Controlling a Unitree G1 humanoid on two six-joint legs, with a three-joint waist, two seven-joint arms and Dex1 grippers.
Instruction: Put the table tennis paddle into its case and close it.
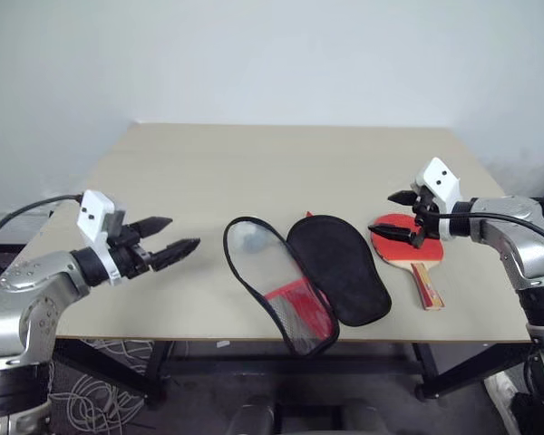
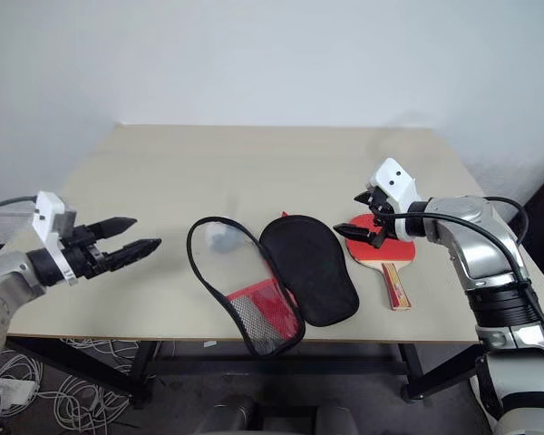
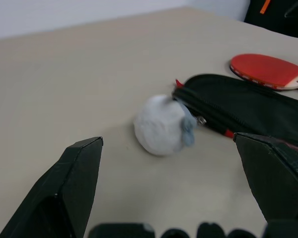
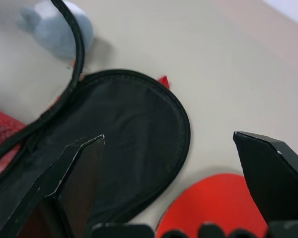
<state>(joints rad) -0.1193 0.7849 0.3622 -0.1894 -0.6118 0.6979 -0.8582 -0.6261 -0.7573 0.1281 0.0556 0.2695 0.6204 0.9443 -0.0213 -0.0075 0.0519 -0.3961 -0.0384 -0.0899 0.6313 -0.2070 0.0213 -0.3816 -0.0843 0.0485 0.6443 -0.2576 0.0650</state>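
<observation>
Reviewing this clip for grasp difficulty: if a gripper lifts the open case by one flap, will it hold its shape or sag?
Probably sag. The case lies open in two thin fabric halves, and the raised half's black-trimmed edge already curves loosely instead of standing flat. It looks light for its size, so a push would likely slide or fold it across the table. The paddle beside it looks far stiffer.

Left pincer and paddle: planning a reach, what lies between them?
The open case and a small white and blue-grey plush toy behind its raised half, seen in both eye views.
</observation>
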